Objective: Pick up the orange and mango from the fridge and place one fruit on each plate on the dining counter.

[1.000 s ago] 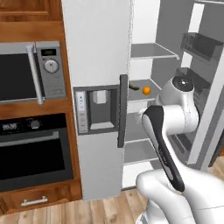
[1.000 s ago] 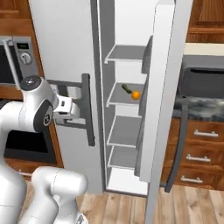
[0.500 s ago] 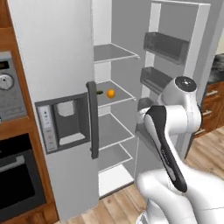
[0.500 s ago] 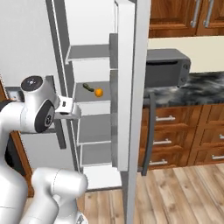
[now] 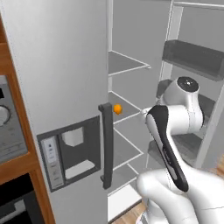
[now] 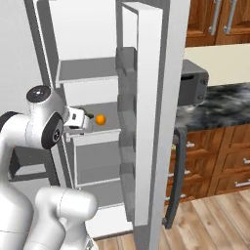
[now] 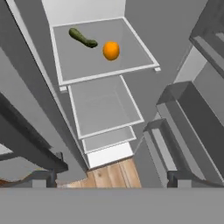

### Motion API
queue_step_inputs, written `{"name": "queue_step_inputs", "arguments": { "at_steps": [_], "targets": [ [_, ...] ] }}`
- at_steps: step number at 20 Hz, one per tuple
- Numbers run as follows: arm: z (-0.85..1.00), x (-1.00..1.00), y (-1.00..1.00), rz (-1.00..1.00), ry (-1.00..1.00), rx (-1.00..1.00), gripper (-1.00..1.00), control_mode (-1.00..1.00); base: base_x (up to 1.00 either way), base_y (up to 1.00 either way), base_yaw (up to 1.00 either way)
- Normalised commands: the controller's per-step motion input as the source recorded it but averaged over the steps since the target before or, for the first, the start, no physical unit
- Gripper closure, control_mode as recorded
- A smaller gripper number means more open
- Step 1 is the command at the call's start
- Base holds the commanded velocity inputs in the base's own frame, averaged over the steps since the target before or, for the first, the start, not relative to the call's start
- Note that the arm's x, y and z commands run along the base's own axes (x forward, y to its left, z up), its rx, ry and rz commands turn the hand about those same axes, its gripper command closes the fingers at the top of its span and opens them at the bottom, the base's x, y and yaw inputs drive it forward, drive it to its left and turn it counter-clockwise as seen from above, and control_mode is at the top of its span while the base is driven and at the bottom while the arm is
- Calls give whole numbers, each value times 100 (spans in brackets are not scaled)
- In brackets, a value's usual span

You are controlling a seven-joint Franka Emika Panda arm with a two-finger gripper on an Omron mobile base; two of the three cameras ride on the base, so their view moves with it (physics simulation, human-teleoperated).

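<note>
The fridge (image 5: 65, 65) stands with its right door (image 6: 151, 107) swung open and white shelves showing. The orange (image 5: 117, 108) rests on a middle shelf (image 7: 131, 59); it also shows as the orange (image 6: 100, 119) and the orange (image 7: 111, 50). My gripper (image 6: 89, 117) hovers at the fridge opening, a short way in front of the orange and slightly above it, apart from it. My gripper (image 7: 113, 177) is open, its fingertips (image 7: 52, 175) wide apart with nothing between them. The plates and the dining counter are out of view.
The dark green elongated mango (image 7: 83, 38) lies on the same shelf beside the orange. Door bins (image 5: 192, 57) line the open door. The closed left door carries a dispenser panel (image 5: 72, 153) and a dark handle (image 5: 106, 144). A toaster (image 6: 193, 88) sits on the wall counter.
The whole picture has shifted: the base has driven nearer and turned, so the fridge interior looms larger. The orange stays on its shelf. The gripper remains open.
</note>
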Motion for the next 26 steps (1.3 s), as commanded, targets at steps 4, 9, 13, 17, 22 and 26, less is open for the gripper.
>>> {"name": "queue_step_inputs", "arguments": {
  "at_steps": [4, 9, 13, 17, 22, 26],
  "targets": [
    [0, 0, 0, 0, 0, 0, -100, 100, 81, 22, -16],
    [0, 0, 0, 0, 0, 0, -100, 100, 57, -8, -1],
    [0, 0, 0, 0, 0, 0, -100, 100, 35, -4, 18],
    [0, 0, 0, 0, 0, 0, -100, 100, 11, -30, 28],
    [0, 0, 0, 0, 0, 0, -100, 100, 0, -61, 23],
    [0, 0, 0, 0, 0, 0, -100, 100, 39, -1, 4]
  ]
}}
